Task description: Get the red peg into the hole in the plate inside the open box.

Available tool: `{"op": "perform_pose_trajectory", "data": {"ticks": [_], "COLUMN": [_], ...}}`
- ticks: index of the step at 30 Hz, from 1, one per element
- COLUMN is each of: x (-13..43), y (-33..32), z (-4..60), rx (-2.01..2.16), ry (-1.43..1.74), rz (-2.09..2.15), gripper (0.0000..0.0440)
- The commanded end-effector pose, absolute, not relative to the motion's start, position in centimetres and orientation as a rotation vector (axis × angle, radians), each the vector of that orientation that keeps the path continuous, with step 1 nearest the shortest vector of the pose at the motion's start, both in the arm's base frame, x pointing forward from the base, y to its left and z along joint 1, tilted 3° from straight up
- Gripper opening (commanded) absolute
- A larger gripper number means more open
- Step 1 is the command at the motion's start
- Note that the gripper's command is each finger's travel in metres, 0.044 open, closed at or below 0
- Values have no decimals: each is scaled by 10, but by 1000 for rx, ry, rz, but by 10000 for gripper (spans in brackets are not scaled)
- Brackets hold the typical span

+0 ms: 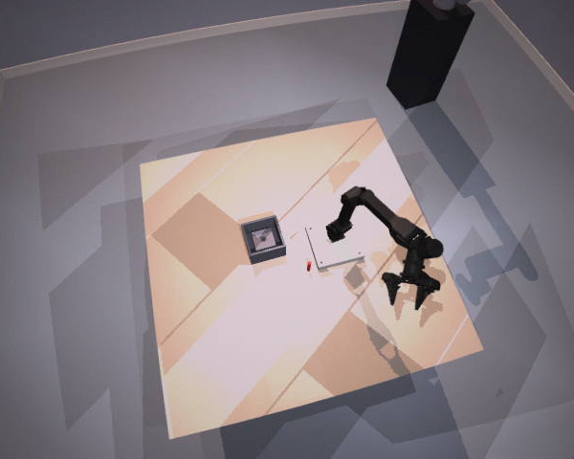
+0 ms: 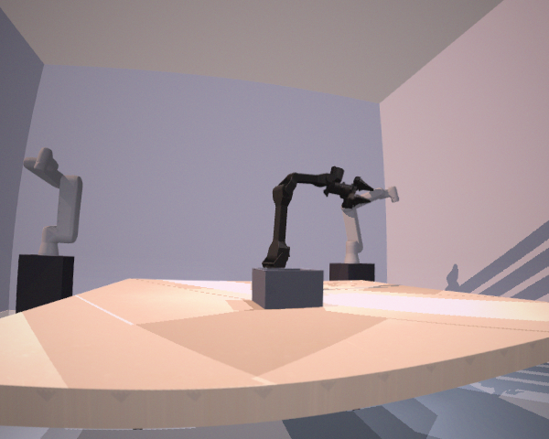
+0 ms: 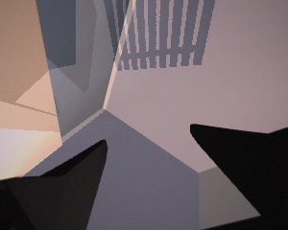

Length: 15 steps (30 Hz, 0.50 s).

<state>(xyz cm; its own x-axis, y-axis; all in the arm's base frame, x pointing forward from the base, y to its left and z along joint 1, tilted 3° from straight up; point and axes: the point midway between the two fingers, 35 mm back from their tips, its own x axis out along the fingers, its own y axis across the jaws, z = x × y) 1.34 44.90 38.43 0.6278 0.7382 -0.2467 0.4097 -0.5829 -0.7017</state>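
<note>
A: On the bench [image 1: 253, 336] [image 2: 218, 349], beside a corner of the white base plate [image 1: 343, 257], between plate and box: the red peg [image 1: 308, 267]. And the pincer [image 1: 405, 306] [image 2: 370, 195] [image 3: 149, 135]?

B: Released, fingers wide apart, nothing between. High up, well off to the far side of the base plate from the open box [image 1: 268, 255] [image 2: 286, 288].

A: Pointing at the peg?

B: No. Aimed along the room, roughly level in the exterior view; only walls, floor and part of the bench in the wrist view. Peg off to the side, back towards the box, and well below.

A: And the peg's long axis?

B: Slightly slanted from overhead, roughly across the line to the box. Upright or lying, impossible to tell.

A: Next, probably: swing back boxwards, turn fingers downward, settle astride the peg before any squeeze. Careful of the base plate's corner, perhaps a snag for a finger.
</note>
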Motion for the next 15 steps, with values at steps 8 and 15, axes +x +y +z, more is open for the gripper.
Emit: {"op": "perform_pose_trajectory", "data": {"ticks": [8, 15], "x": [78, 115], "y": [423, 402], "z": [367, 357], "rx": [-1998, -1815], "ry": [-608, -412], "rz": [867, 927], "gripper": [440, 440]}}
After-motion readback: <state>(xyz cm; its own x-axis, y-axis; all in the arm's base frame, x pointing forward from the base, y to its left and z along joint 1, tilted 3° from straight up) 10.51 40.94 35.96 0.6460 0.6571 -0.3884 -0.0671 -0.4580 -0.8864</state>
